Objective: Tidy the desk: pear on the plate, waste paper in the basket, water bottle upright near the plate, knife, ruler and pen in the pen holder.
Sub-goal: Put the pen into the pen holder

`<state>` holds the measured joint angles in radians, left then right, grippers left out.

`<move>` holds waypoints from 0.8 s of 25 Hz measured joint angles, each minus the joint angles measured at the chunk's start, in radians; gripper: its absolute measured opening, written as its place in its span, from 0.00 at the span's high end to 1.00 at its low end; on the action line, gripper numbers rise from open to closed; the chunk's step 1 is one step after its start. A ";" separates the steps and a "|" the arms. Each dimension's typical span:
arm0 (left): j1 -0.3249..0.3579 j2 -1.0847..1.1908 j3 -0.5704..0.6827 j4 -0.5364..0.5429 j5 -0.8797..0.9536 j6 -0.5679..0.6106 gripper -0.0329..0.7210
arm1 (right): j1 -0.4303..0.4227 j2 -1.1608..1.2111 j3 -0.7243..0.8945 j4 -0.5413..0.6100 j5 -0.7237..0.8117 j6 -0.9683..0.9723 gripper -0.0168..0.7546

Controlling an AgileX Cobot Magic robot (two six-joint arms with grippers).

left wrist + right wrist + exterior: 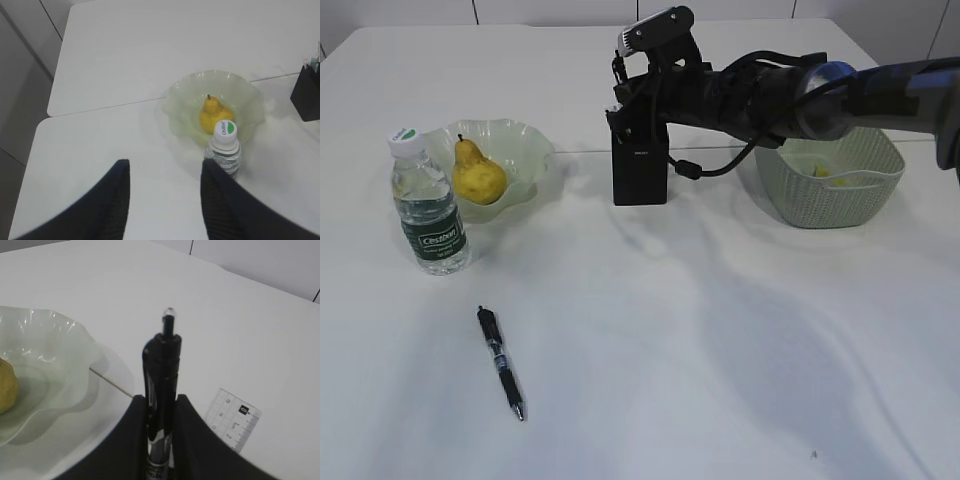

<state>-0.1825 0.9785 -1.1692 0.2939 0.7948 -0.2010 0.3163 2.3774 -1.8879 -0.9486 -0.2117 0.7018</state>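
Observation:
The yellow pear (478, 177) lies on the pale green glass plate (525, 150). Just left of the plate the water bottle (428, 205) stands upright. On the table in front lies a black pen (501, 363). My right gripper (161, 397) is shut on a black pen-shaped item (162, 365), held upright; I cannot tell whether it is the knife. In the exterior view it hangs directly over the black pen holder (640, 178). A clear ruler (234, 424) pokes up beside it. My left gripper (165, 167) is open and empty, high above the table near the bottle (224, 147).
The green woven basket (850, 185) stands right of the pen holder, with something pale yellow (820, 171) inside. My right arm (790, 95) reaches across above it. A seam (570, 152) runs between two table tops behind the plate.

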 joint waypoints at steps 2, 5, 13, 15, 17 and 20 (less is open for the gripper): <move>0.000 0.000 0.000 0.000 0.000 0.000 0.52 | 0.000 0.001 -0.005 0.000 -0.002 0.000 0.82; 0.000 0.000 0.000 0.000 -0.002 0.000 0.52 | 0.000 0.001 -0.014 0.000 -0.004 -0.004 0.82; 0.000 0.000 0.000 0.000 -0.008 0.000 0.53 | -0.004 0.002 -0.013 -0.007 0.000 -0.006 0.81; 0.000 0.000 0.000 0.000 -0.008 0.000 0.53 | -0.004 0.002 -0.013 -0.008 0.002 -0.006 0.80; 0.000 0.000 0.000 0.000 -0.008 0.000 0.53 | -0.004 0.002 -0.013 -0.016 0.002 -0.008 0.77; 0.000 0.000 0.000 0.000 -0.008 0.000 0.53 | -0.004 0.002 -0.013 -0.030 0.004 -0.008 0.72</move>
<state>-0.1825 0.9785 -1.1692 0.2939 0.7871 -0.2010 0.3120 2.3797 -1.9011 -0.9788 -0.2078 0.6942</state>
